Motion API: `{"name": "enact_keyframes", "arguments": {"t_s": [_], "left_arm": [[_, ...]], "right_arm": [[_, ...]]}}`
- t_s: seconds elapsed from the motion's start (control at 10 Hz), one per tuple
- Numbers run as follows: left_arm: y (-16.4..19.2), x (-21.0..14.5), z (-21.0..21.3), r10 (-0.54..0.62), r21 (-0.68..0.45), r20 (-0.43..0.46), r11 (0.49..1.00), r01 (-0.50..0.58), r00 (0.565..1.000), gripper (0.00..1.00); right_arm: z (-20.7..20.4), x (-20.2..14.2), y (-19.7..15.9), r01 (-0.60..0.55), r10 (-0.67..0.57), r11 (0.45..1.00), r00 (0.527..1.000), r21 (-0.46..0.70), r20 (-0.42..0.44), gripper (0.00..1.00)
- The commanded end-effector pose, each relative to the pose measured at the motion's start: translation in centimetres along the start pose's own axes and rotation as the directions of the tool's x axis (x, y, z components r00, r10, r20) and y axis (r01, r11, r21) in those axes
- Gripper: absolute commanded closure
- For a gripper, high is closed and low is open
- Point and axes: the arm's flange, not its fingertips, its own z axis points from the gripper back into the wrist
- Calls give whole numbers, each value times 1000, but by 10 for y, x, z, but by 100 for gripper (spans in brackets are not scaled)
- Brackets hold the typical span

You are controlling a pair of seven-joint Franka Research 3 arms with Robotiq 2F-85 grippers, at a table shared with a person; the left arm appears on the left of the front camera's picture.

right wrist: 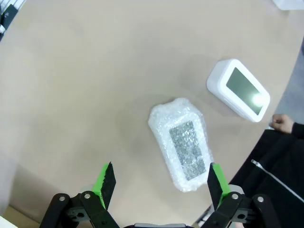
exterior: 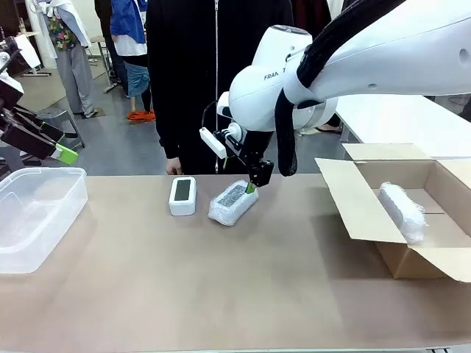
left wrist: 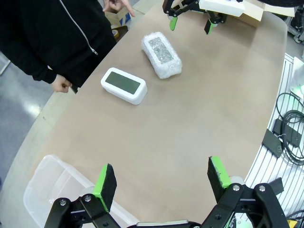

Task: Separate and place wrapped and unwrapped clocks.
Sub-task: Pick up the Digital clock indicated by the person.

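Observation:
A bare white clock (exterior: 182,195) with a dark screen lies on the table's far middle. Just to its right is a bubble-wrapped clock (exterior: 233,202) showing a dark face. My right gripper (exterior: 254,181) hangs open just above that bundle's far end. In the right wrist view the wrapped clock (right wrist: 183,142) lies ahead of the open right gripper (right wrist: 160,183), not between its fingers, with the bare clock (right wrist: 240,90) beyond. A second wrapped clock (exterior: 403,209) rests inside the cardboard box (exterior: 353,202). My left gripper (exterior: 59,144) is raised at the far left, open and holding nothing.
A clear plastic bin (exterior: 37,213) stands at the left edge, under the left gripper (left wrist: 162,180). The open cardboard box takes up the right side. A person in black stands at the far edge, one hand (left wrist: 61,85) near the bare clock (left wrist: 123,85).

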Motion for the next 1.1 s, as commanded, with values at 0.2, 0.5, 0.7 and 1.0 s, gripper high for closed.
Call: {"name": "enact_keyframes", "arguments": {"t_s": [0.2, 0.5, 0.7, 1.0], "left_arm": [[1, -1, -2, 1, -7, 14, 1000, -1, 1000, 0], [1, -1, -2, 1, -7, 14, 1000, -1, 1000, 0], [1, -1, -2, 1, -7, 14, 1000, -1, 1000, 0], [1, -1, -2, 1, -7, 14, 1000, -1, 1000, 0]], "right_arm": [[11, 6, 1, 20, -20, 1000, 1000, 24, 4, 0], [-21, -2, -31, 46, -42, 996, 998, 76, -52, 0], [-59, -9, -50, 91, -78, 987, 992, 133, -94, 0], [-87, -15, -59, 5, 26, 981, 987, 194, -158, 0]]}}
